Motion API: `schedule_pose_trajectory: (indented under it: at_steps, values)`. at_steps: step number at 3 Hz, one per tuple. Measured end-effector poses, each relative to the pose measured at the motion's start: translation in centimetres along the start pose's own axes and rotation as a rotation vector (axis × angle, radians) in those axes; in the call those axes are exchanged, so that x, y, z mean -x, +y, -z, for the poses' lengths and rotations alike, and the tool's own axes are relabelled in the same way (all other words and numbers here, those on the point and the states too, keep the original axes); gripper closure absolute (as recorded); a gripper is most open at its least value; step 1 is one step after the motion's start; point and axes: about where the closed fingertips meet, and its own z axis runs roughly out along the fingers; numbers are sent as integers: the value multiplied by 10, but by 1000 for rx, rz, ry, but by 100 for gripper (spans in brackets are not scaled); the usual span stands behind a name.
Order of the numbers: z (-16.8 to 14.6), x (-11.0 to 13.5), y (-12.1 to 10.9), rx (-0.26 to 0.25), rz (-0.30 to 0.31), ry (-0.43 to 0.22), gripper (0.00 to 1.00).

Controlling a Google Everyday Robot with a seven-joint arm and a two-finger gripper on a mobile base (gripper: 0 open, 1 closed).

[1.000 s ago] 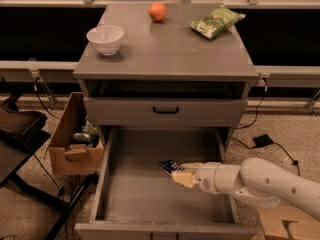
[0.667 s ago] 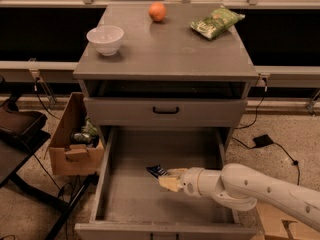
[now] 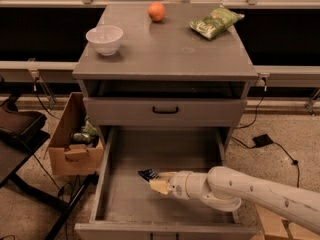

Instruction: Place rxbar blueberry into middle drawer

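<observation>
The rxbar blueberry (image 3: 148,174), a small dark-blue bar with pale print, sits just above the floor of the open middle drawer (image 3: 125,204), near its centre. My gripper (image 3: 159,182) reaches in from the right on a white arm, and its pale fingers (image 3: 161,186) are opening at the bar's right end. Whether the bar rests on the drawer floor or hangs just above it cannot be told.
On the cabinet top stand a white bowl (image 3: 104,39), an orange (image 3: 156,11) and a green chip bag (image 3: 215,22). A shut drawer with a black handle (image 3: 165,110) is above the open one. A cardboard box (image 3: 72,144) stands left of the cabinet; cables lie to the right.
My gripper has moved left and slightly forward inside the drawer, carrying the blue bar with it from the drawer's centre toward its left half.
</observation>
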Motion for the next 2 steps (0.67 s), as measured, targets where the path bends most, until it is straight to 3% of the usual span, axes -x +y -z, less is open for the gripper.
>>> schedule_pose_trajectory:
  at_steps: [2]
  values:
    - [0, 0, 0, 0, 0, 0, 38]
